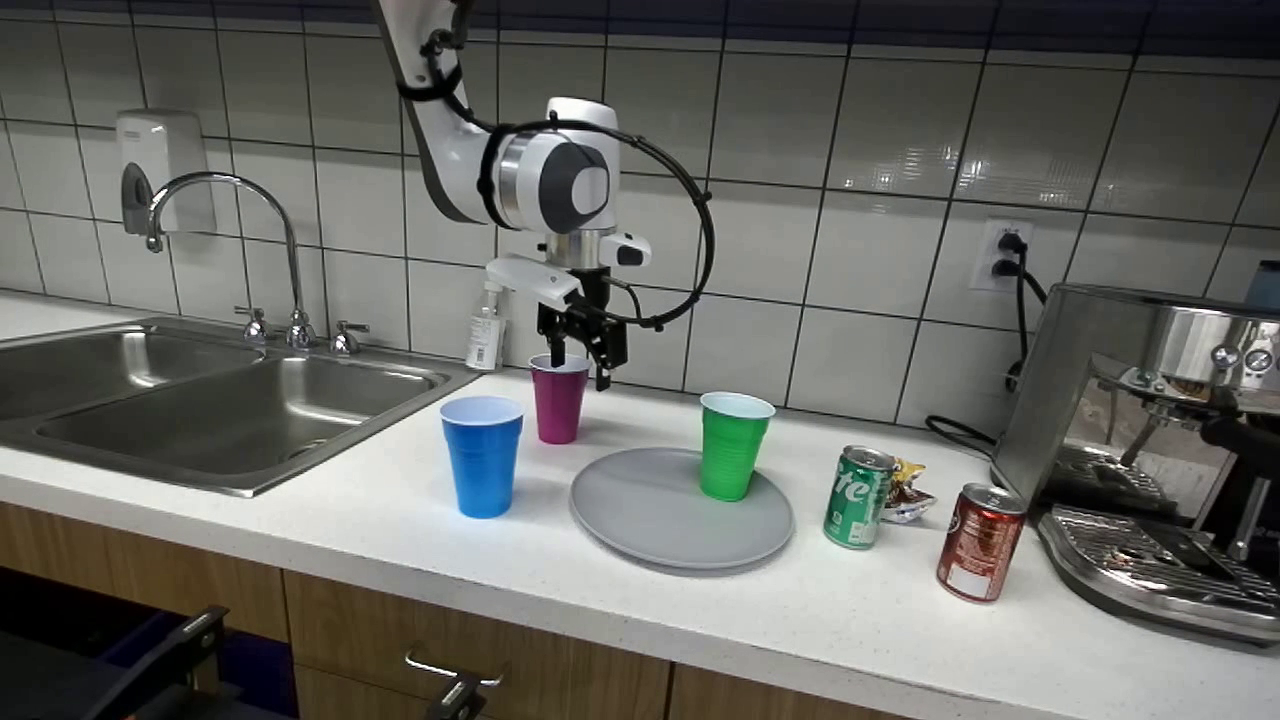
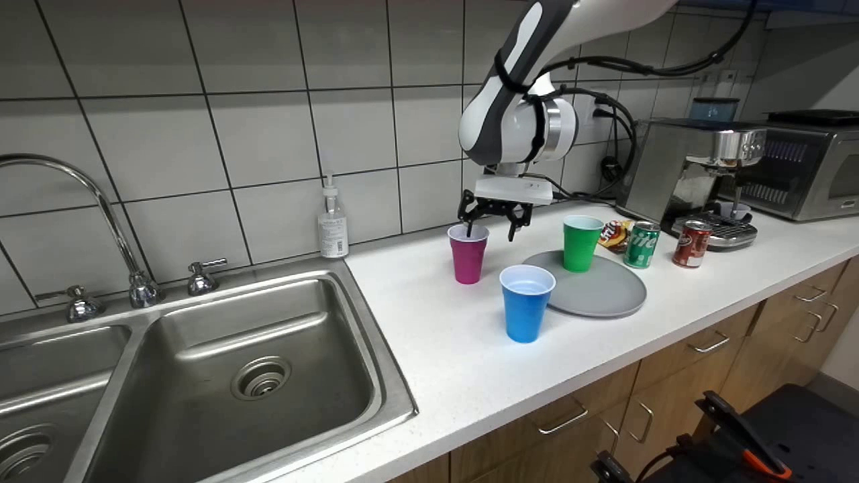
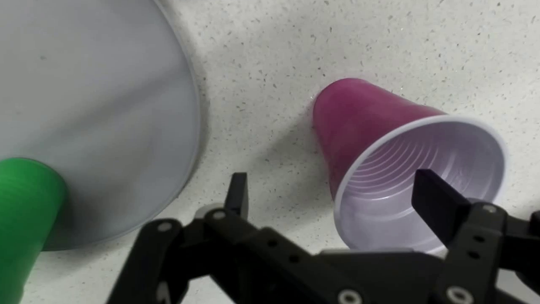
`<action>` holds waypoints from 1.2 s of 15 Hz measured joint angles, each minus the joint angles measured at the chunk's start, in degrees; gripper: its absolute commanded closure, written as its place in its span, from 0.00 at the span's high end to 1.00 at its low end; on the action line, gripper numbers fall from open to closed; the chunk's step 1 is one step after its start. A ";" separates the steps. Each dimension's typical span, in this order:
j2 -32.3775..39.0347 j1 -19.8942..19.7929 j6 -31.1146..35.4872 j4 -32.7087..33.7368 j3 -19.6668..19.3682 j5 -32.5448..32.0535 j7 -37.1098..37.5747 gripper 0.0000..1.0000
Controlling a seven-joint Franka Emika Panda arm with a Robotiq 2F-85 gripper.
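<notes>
"Purple cup (image 3: 358,114): where's it sitting, in the wrist view?"

"Upright on the counter (image 3: 261,50), apart from the grey plate (image 3: 109,84) with the green cup (image 3: 25,211). The claw (image 3: 332,185) is over it, fingers spread apart, gripping nothing. 1 finger (image 3: 438,204) shows across the mouth, the other finger (image 3: 237,194) outside, so the plate-side wall lies between the 2."

"And from here, in an exterior view, with the blue cup (image 1: 482,460) in front?"

"It stands near, but touches neither the claw nor the purple cup."

"In an exterior view, pump bottle (image 2: 333,231) at the back, is that fingertip inside?"

"It shows at the mouth; I can't tell whether it dips in."

"How would you handle it?"

"If that wall gets pinched: centre it between the fingers, come straight down, squeeze gently; thin plastic could buckle, I'd guess."
</notes>
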 measured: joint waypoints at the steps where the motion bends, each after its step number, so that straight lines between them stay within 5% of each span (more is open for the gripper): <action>1: 0.70 0.00 -0.04 0.71 0.00 0.00 0.00 0.73; 10: 2.82 0.00 -0.17 3.67 -0.11 -0.01 0.00 0.03; 18: 2.66 -0.02 -0.14 3.63 -0.21 -0.01 0.00 0.01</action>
